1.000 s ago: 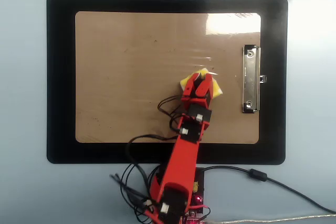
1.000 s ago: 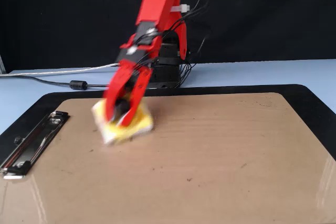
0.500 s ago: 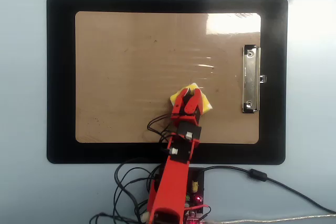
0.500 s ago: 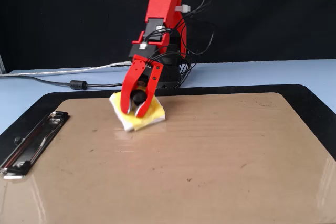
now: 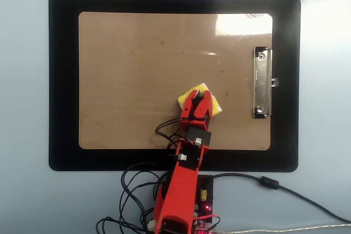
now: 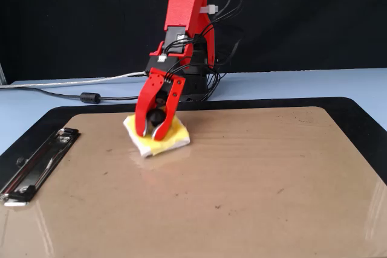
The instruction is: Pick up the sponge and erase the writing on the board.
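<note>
The yellow sponge point(image 5: 214, 106) point(image 6: 172, 138) lies flat on the brown board point(image 5: 131, 80) point(image 6: 254, 173), near its edge closest to the arm's base. My red gripper point(image 5: 201, 95) point(image 6: 151, 135) stands over it, jaws shut on the black knob at the sponge's centre. No clear writing shows on the board; only a few tiny dark specks remain on its surface.
A silver clip point(image 5: 261, 82) point(image 6: 33, 167) sits at the board's right end in the overhead view. A black mat point(image 5: 63, 80) point(image 6: 363, 119) surrounds the board. Cables point(image 5: 274, 184) and the arm's base point(image 6: 193, 89) lie just past the mat's edge.
The gripper pulled the sponge back toward the arm's base and slightly away from the clip during the first half second. Since then it has barely moved.
</note>
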